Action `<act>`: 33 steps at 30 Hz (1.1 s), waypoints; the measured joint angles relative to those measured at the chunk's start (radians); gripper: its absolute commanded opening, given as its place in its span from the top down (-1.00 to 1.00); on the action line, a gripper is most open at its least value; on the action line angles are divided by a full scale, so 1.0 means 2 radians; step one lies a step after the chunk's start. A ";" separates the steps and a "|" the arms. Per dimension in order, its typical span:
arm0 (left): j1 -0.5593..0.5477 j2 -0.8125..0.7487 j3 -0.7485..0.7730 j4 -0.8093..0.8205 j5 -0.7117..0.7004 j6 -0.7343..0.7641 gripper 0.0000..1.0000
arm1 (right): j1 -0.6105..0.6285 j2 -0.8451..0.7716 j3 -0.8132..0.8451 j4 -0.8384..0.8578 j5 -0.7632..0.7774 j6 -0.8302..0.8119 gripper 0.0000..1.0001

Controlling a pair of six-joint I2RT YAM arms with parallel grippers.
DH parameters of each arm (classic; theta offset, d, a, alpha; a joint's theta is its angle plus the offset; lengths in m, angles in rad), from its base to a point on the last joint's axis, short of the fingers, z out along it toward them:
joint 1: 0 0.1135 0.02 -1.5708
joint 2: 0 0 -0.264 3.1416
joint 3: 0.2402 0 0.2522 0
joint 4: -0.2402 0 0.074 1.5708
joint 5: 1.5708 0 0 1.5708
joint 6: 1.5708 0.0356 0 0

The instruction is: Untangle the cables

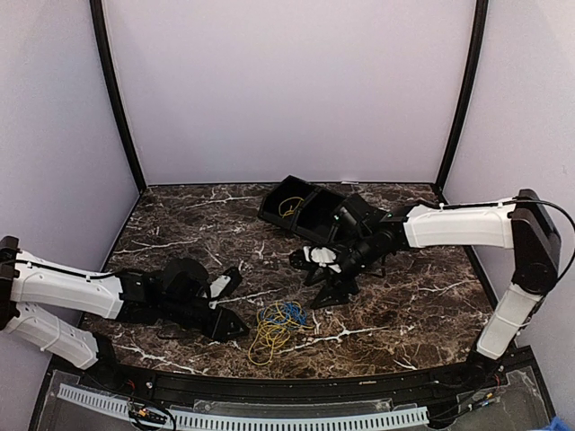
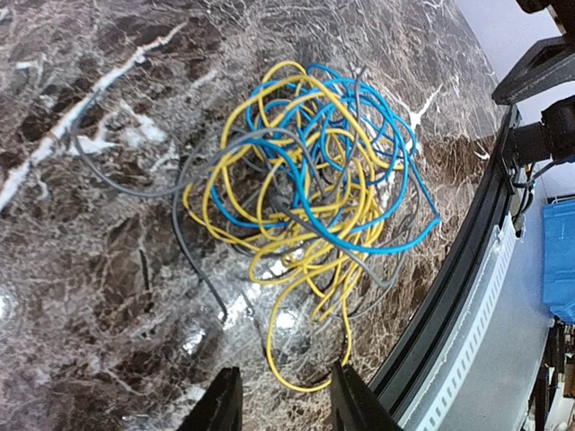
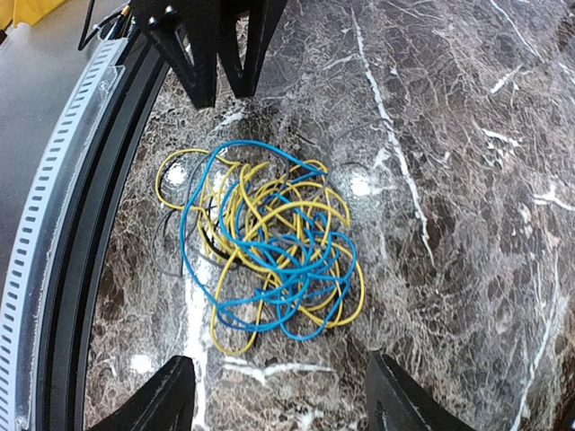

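The cables (image 1: 274, 325) lie in one tangled heap on the marble table near its front edge. Yellow wire (image 2: 345, 331) and blue wire (image 2: 372, 248) loop through each other, with a thin grey wire (image 2: 135, 184) mixed in. My left gripper (image 1: 235, 305) is low at the heap's left, open (image 2: 286, 409), and a yellow loop lies on the table between its fingertips, ungripped. My right gripper (image 1: 316, 278) hovers behind and right of the heap, wide open (image 3: 283, 404) and empty. From there the blue wire (image 3: 182, 230) and yellow wire (image 3: 360, 297) lie just ahead of its fingers.
A black two-compartment bin (image 1: 314, 215) stands at the back of the table, with a small yellow coil (image 1: 289, 208) in its left part. The raised black rail (image 2: 449, 296) of the front edge runs close beside the heap. Purple walls enclose the table.
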 measured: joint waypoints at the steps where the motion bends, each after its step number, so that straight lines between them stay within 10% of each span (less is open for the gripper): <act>1: -0.007 0.006 -0.002 0.008 0.002 0.001 0.22 | 0.006 0.008 0.006 0.002 0.002 0.000 -0.36; 9: -0.049 0.048 -0.014 0.059 -0.020 0.015 0.20 | 0.042 0.042 0.022 0.014 0.005 0.008 -0.37; 33: -0.059 0.152 -0.020 0.199 -0.077 0.076 1.00 | 0.048 0.042 0.028 0.017 0.006 0.018 -0.41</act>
